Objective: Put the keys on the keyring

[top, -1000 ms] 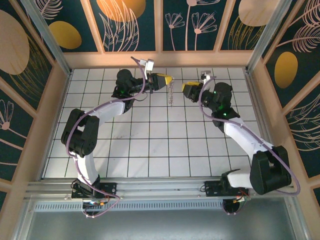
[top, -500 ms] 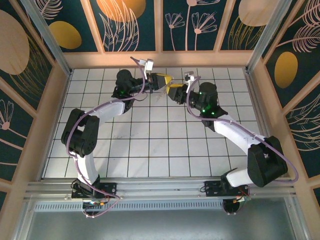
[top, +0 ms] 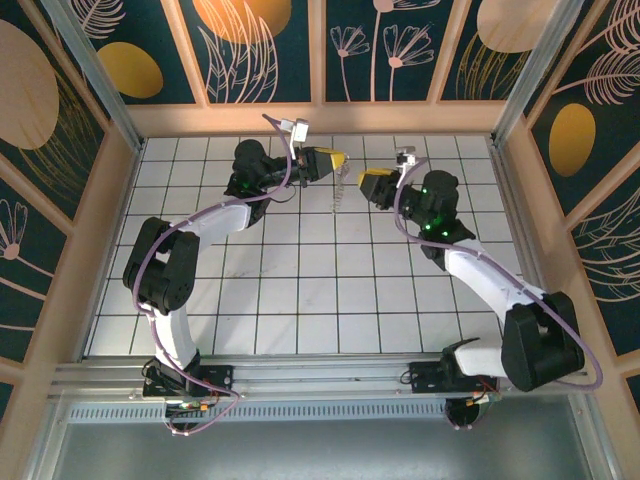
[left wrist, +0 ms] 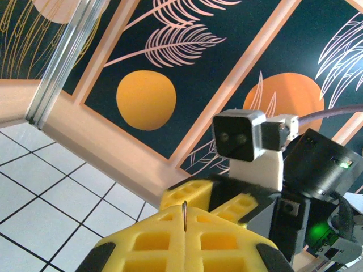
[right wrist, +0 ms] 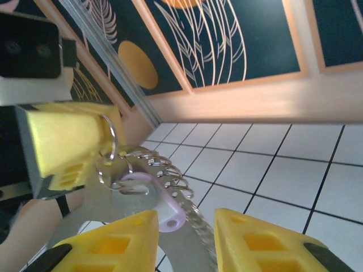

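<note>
Left fingers (left wrist: pixel 153 241): yellow, ribbed, pressed fully together on the keyring (right wrist: pixel 116 170). In the left wrist view a thin end of its wire stands up from the seam between them. Top view: the ring and what hangs on it dangle from these fingers over the far middle of the white tiled counter (top: pixel 300 300). Right wrist view: below the clamped loop hang smaller wire loops, a coiled, bumpy strip (right wrist: pixel 173 175) and the key (right wrist: pixel 169 215). The strip hangs lowest, past the key's lilac head. Whether the key is threaded on the loop I cannot tell. My right fingers stand parted, with a clear gap between them, and grip nothing. They face the left pair from the right, near the dangling cluster but apart from it in the top view. Behind both arms rises the far wall (top: pixel 270 50), dark panels painted with pale leaves and orange discs.
</note>
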